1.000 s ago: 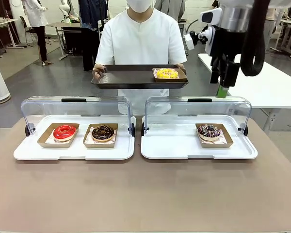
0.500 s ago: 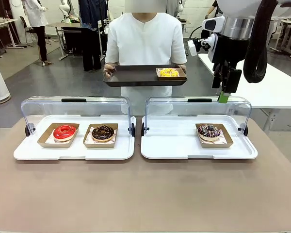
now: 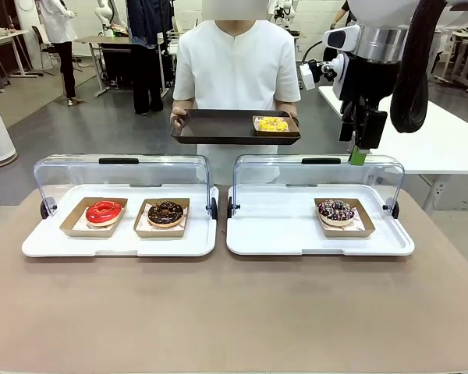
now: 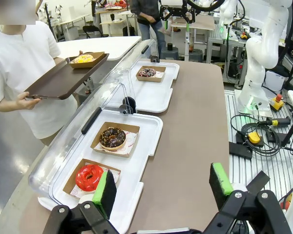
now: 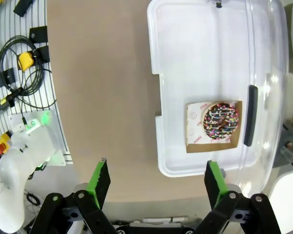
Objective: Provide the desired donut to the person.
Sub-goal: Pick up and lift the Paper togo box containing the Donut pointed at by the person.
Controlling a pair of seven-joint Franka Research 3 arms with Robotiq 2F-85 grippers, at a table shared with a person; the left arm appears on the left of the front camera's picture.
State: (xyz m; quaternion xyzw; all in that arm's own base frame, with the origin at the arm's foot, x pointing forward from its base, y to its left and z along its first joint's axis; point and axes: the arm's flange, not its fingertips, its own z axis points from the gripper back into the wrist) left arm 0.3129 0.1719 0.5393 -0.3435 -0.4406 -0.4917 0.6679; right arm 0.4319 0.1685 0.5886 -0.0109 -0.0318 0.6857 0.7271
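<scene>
My left gripper [image 4: 163,180], fingers apart and empty, hangs just short of the red donut [image 4: 89,176], with the chocolate donut [image 4: 112,137] beyond. My right gripper [image 5: 157,169], also spread, looks down on the sprinkled donut [image 5: 220,120]. Farther off, the person [image 3: 236,62] holds a tray [image 3: 218,126] carrying the yellow donut [image 3: 271,124].

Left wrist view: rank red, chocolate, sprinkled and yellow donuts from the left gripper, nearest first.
From the left gripper:
1. red donut, near tray, first box.
2. chocolate donut, same tray, next box.
3. sprinkled donut, far tray, and yellow donut, on the brown tray: too close to call.
</scene>
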